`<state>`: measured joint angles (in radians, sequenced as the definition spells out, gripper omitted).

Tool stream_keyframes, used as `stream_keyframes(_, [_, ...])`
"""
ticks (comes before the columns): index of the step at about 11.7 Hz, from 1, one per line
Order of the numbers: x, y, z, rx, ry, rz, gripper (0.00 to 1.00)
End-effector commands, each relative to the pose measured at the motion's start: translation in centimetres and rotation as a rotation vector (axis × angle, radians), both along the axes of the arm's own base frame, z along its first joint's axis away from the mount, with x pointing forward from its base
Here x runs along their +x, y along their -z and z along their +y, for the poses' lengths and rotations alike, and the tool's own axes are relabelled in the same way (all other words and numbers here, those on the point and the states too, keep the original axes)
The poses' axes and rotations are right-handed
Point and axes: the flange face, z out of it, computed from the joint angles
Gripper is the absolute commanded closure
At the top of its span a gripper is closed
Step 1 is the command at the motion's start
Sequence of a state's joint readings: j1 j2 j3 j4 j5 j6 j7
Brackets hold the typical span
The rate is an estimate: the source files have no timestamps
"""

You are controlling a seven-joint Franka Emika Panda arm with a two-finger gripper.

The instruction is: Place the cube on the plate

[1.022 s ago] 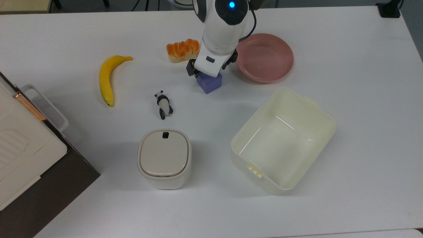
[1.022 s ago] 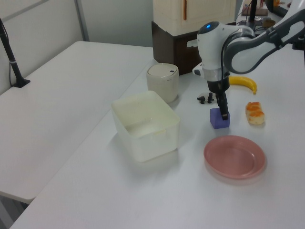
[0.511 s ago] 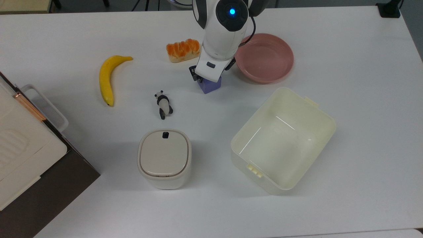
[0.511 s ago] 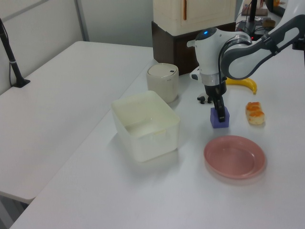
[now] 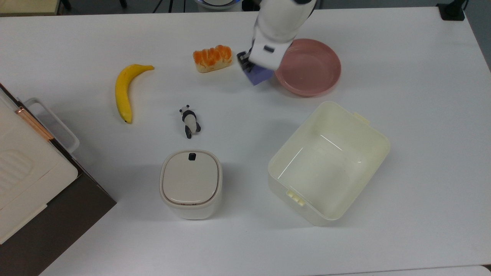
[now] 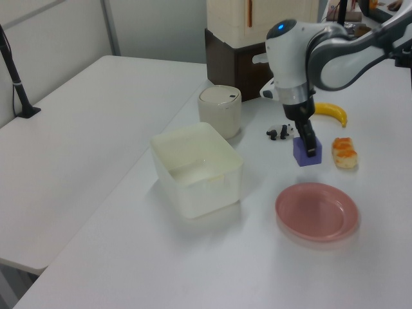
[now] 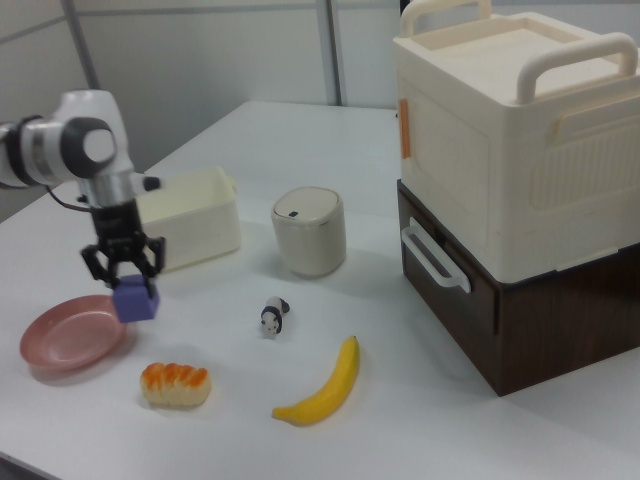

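Since the earlier frames the small matte blue-purple cube (image 5: 259,75) has left the counter (image 5: 402,96): the end effector (image 7: 125,283) is clamped on it and has carried it up and toward the round shallow pink plate (image 5: 312,69). In the right view the cube (image 7: 134,299) hangs clear of the counter, pinched between the dark fingers (image 7: 153,257).

The move now turns on one relation: the plate lies just beside the held cube, to the top view's right, with the near rim almost under the cube's edge. In the left view the plate (image 6: 317,211) sits nearer the camera than the cube (image 6: 307,151). A short carry that way should bring the cube over the plate's middle before lowering.

Nothing stands between them. The orange-topped bread piece (image 5: 212,58) lies on the other side of the cube, toward the counter's far edge. The yellow banana (image 5: 126,90), the small panda figure (image 5: 189,121), the lidded cream bin (image 5: 190,183) and the large cream rectangular tub (image 5: 368,126) are well apart from the path
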<state>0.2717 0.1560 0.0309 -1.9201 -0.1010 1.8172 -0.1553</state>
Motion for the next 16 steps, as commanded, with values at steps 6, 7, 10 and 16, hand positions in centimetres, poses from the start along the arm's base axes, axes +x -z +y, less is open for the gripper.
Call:
stream_keyframes(6, [-7.6, 1.1, 14.0, -0.061, -0.056, 0.043, 0.04])
stream_keyframes(7, [-7.5, 1.3, 14.3, -0.064, -0.046, 0.042, 0.0])
stream_keyframes(10, [-7.0, 0.8, 13.6, -0.063, -0.026, 0.037, 0.0])
stream_keyframes(16, [2.6, -7.7, -0.8, -0.029, 0.315, -0.096, 0.0])
